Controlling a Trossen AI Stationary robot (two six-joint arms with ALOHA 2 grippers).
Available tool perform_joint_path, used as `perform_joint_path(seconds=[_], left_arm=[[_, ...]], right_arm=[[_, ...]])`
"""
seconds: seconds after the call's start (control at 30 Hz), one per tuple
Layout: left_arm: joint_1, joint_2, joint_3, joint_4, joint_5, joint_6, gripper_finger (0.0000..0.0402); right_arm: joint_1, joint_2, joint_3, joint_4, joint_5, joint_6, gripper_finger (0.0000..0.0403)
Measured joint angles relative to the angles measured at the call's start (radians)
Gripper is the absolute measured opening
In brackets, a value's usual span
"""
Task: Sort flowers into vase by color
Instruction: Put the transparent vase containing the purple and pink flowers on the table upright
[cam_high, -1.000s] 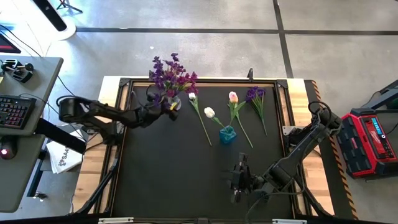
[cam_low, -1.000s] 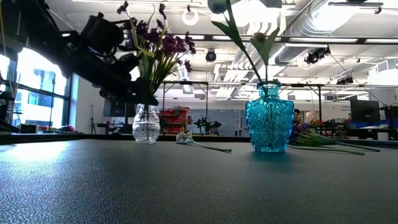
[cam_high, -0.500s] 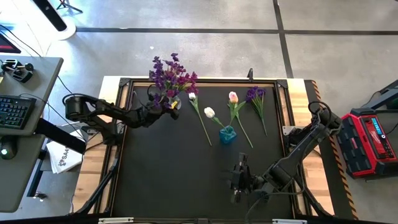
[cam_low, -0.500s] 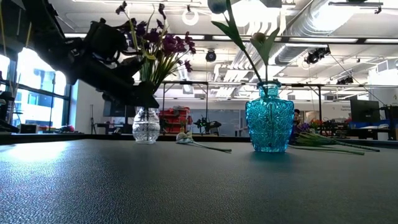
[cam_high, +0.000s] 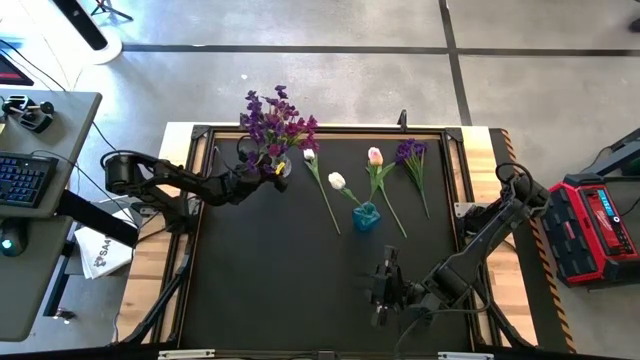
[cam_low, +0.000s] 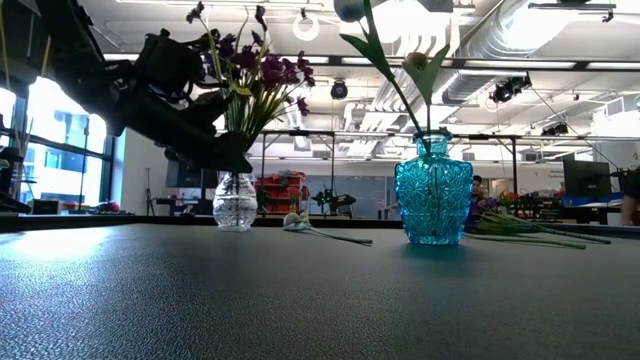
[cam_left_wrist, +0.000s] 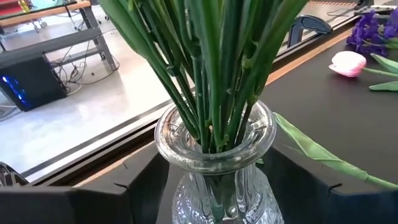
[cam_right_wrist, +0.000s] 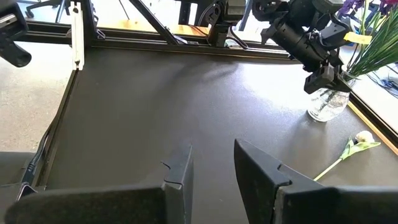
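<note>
A clear glass vase (cam_high: 283, 166) at the far left holds several purple sprigs (cam_high: 272, 118), their green stems (cam_left_wrist: 211, 62) standing in its mouth. My left gripper (cam_high: 265, 172) is open, level at the vase's neck (cam_left_wrist: 214, 143), with one finger on either side of it. A blue glass vase (cam_high: 366, 216) at the middle holds one white tulip (cam_high: 337, 181). A white tulip (cam_high: 310, 156), a pink tulip (cam_high: 375, 155) and a purple sprig (cam_high: 410, 152) lie flat on the table. My right gripper (cam_high: 383, 290) is open and empty near the front edge.
The black table has a raised frame (cam_high: 200, 135) around it. A red toolbox (cam_high: 600, 225) stands off the right side and a desk with a keyboard (cam_high: 25, 180) off the left. Bare tabletop (cam_right_wrist: 155, 106) lies between my right gripper and the vases.
My left gripper has stayed at the clear vase. The flowers and vases have stayed where they were.
</note>
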Motion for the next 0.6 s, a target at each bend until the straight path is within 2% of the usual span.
perform_joint_path(seconds=[0.13, 0.43, 0.6], left_arm=[[0.0, 0.0, 0.0, -0.001, -0.003, 0.027, 0.0226], [0.003, -0.052, 0.0, -0.042, -0.099, 0.101, 0.022], [0.044, -0.078, 0.0, -0.09, -0.146, 0.124, 0.022]], right_arm=[[0.0, 0.0, 0.0, 0.0, 0.0, 0.0, 0.0084], [0.0, 0.0, 0.0, -0.001, 0.0, 0.007, 0.0084], [0.0, 0.0, 0.0, -0.001, 0.0, 0.008, 0.0084]])
